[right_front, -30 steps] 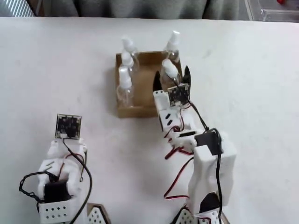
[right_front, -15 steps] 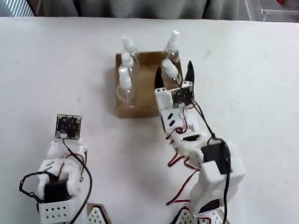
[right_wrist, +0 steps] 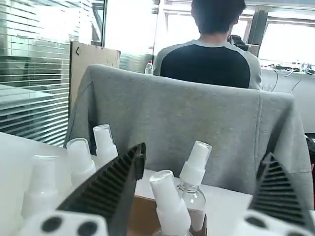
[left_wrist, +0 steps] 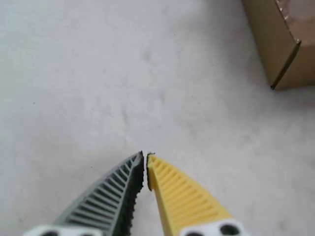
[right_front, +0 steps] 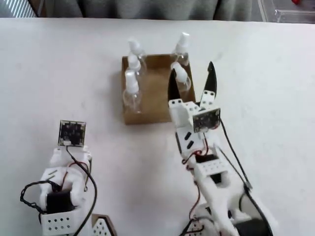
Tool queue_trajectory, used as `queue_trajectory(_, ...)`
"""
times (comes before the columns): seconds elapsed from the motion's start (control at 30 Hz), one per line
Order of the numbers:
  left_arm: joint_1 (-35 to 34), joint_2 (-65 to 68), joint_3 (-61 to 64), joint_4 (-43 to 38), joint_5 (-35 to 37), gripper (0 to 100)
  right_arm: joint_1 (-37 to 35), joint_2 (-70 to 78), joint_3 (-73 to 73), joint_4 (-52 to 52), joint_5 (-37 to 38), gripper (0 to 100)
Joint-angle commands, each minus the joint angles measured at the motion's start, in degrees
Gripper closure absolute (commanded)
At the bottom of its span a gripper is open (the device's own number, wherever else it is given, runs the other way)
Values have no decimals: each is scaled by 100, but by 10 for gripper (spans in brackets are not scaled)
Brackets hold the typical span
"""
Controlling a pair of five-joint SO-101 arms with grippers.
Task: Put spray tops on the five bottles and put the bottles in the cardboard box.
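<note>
While my right gripper (right_front: 191, 70) gapes empty, the upright bottle (right_front: 180, 77) stands just beyond, left of centre. My left gripper (left_wrist: 146, 162) sits closed, farther off.

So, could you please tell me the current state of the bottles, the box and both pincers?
Left three bottles: upright, spray tops on, in a row along the box's left side.
Right two bottles: upright, spray tops on, at the box's right side.
Cardboard box: open-topped, bottles standing in it.
Right pincer: open, nearer right bottle between its fingers, not gripped.
Left pincer: shut, empty, over the table.
</note>
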State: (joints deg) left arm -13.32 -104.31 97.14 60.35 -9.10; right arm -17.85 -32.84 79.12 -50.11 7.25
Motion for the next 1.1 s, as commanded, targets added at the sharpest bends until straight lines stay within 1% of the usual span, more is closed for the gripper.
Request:
queue_trajectory(0.0, 57, -40, -18, 9, -44, 978, 48, -1534, 290, 998, 35, 698)
queue_trajectory(0.07, 57, -40, -18, 9, -44, 978, 57, -2343, 527, 1692, 35, 750)
queue_trajectory(0.2, 57, -40, -18, 9, -44, 978, 66, -3960, 826, 3020, 35, 916)
queue_trajectory(0.27, 57, -40, -18, 18, -44, 978, 66, -4734, 844, 3697, 35, 981)
queue_trajectory(0.4, 57, -40, -18, 18, -44, 978, 145, -6088, 853, 5270, 35, 970)
queue_trajectory(0.53, 57, -40, -18, 18, -44, 978, 462, -7125, 844, 6448, 26, 982)
queue_trajectory(0.63, 57, -40, -18, 18, -44, 978, 778, -6985, 791, 6897, 0, 981)
queue_trajectory(0.77, 57, -40, -18, 18, -44, 978, 1226, -7055, 782, 7538, -607, 981)
queue_trajectory(0.93, 57, -40, -18, 18, -44, 978, 1305, -7064, 800, 8382, -659, 981)
queue_trajectory(1.07, 57, -40, -18, 18, -44, 978, 1262, -7064, 818, 9323, -615, 981)
